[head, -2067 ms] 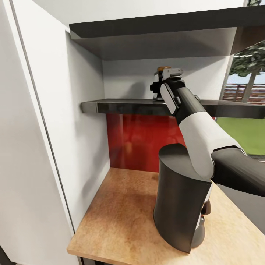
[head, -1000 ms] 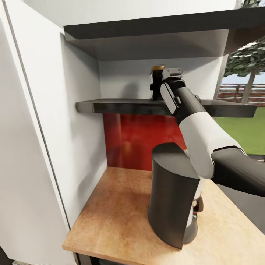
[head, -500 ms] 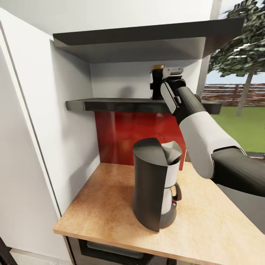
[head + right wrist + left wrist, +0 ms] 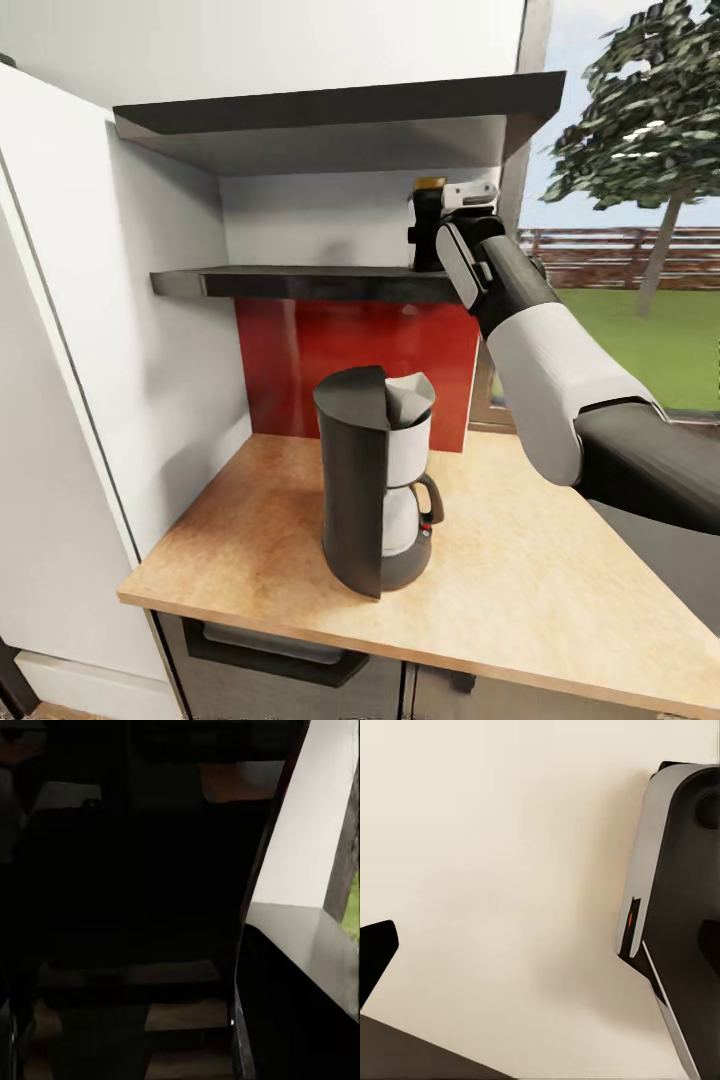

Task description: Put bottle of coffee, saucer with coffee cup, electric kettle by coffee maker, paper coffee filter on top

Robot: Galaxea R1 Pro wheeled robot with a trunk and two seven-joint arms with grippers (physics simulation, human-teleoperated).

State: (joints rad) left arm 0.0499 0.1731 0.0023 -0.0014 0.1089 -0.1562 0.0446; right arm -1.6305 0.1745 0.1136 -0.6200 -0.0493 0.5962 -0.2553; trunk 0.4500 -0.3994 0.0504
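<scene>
In the head view the black coffee maker [image 4: 372, 485] stands on the wooden countertop [image 4: 560, 580], with a white cone [image 4: 410, 395] in its top. My right arm reaches up to the lower kitchen shelf [image 4: 300, 283]. There my right gripper [image 4: 432, 228] is shut on the bottle of coffee [image 4: 426, 225], a dark bottle with a gold cap, at the shelf's right end. The right wrist view is almost black, with the bottle close in front. In the left wrist view a dark fingertip [image 4: 376, 956] shows over a plain beige surface.
A tall white cabinet side [image 4: 90, 400] walls in the counter's left. A red backsplash [image 4: 340, 360] sits under the shelf, and an upper shelf [image 4: 330, 110] hangs above. A dark drawer front [image 4: 270, 650] lies below the counter edge. A window [image 4: 640, 260] is at right.
The whole head view has pulled back and shifted, so more counter and the coffee maker's front show. The right gripper with the bottle now sits nearer the shelf's right end.
</scene>
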